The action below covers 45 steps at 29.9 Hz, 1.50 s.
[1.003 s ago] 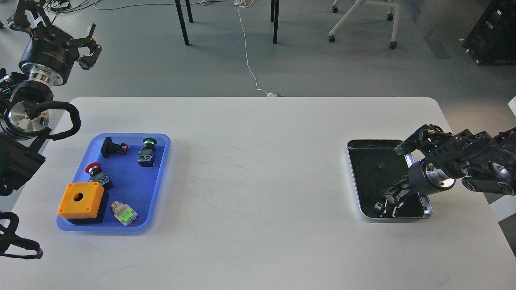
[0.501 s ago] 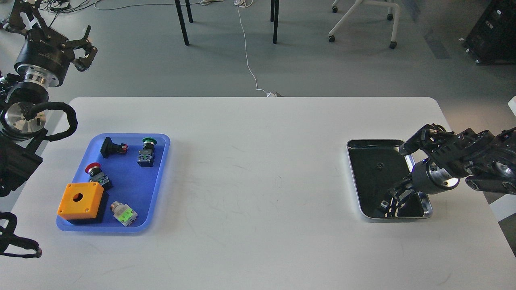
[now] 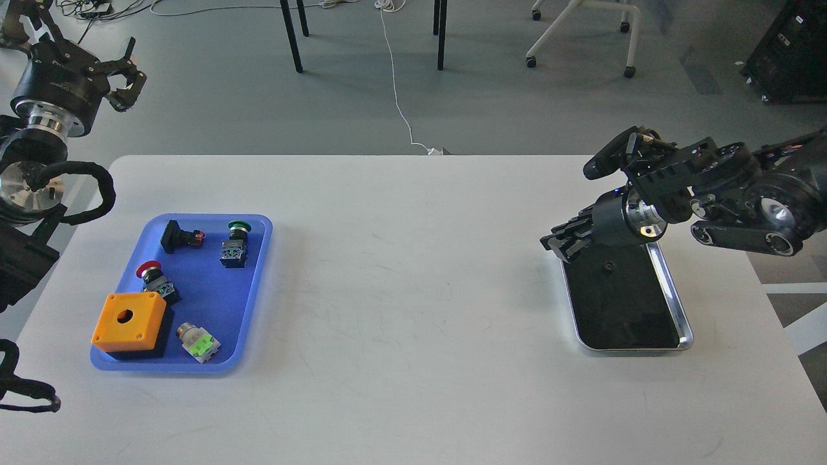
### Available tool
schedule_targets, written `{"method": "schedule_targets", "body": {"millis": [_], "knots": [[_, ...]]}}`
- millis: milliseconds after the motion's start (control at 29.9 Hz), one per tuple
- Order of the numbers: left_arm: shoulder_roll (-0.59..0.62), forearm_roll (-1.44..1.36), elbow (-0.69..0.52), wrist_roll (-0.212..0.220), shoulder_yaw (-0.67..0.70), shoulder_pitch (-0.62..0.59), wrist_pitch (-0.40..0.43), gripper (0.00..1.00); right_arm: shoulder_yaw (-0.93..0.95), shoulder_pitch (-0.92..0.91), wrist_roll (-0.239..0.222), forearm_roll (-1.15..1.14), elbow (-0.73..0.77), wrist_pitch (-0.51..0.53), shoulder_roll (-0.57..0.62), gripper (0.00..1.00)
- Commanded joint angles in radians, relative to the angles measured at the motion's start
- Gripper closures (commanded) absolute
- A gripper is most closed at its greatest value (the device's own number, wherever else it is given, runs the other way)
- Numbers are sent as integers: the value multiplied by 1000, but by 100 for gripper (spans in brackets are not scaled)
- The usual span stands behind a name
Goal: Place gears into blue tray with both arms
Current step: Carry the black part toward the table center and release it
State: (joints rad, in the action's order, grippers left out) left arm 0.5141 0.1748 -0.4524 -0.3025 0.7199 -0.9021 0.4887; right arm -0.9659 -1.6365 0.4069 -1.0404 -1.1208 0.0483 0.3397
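Note:
The blue tray (image 3: 208,294) lies on the left of the white table and holds push-button switches and an orange box; I see no gear in it. One tiny black gear (image 3: 607,265) rests in the far half of the steel tray (image 3: 672,303) on the right. My right gripper (image 3: 559,240) hovers over that tray's far-left corner. Its dark fingers are bunched together and I cannot make out whether anything is between them. My left gripper (image 3: 124,72) is raised beyond the table's far-left corner, fingers spread and empty.
In the blue tray stand an orange box (image 3: 128,321), a red-capped button (image 3: 154,276), a green-capped button (image 3: 236,243), a black switch (image 3: 181,236) and a green-faced unit (image 3: 200,342). Table legs and a chair stand on the floor beyond.
My right gripper rose from the near end of the steel tray and moved to its far-left corner. My left gripper drifted a little left and farther away.

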Motion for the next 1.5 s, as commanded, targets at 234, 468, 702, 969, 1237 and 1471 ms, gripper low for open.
{"method": "schedule_targets", "body": {"millis": [234, 468, 702, 969, 1237, 1471], "knots": [[23, -5, 0, 6, -5, 8, 0, 2, 243, 219, 47, -10, 25, -186, -123, 86], [21, -8, 0, 8, -7, 6, 0, 2, 297, 383, 82, -13, 221, -330, -296, 86], [21, -9, 0, 10, -28, 3, 0, 2, 297, 483, 82, -13, 351, -416, -340, 86], [18, -8, -2, 6, -31, 3, 0, 2, 297, 503, 82, -15, 364, -421, -340, 85], [24, -8, -2, 6, -31, 2, 0, 2, 299, 500, 82, -7, 360, -418, -340, 46], [30, -8, -2, 10, -31, 0, 0, 2, 337, 488, 82, -3, 345, -418, -340, 18]]}}
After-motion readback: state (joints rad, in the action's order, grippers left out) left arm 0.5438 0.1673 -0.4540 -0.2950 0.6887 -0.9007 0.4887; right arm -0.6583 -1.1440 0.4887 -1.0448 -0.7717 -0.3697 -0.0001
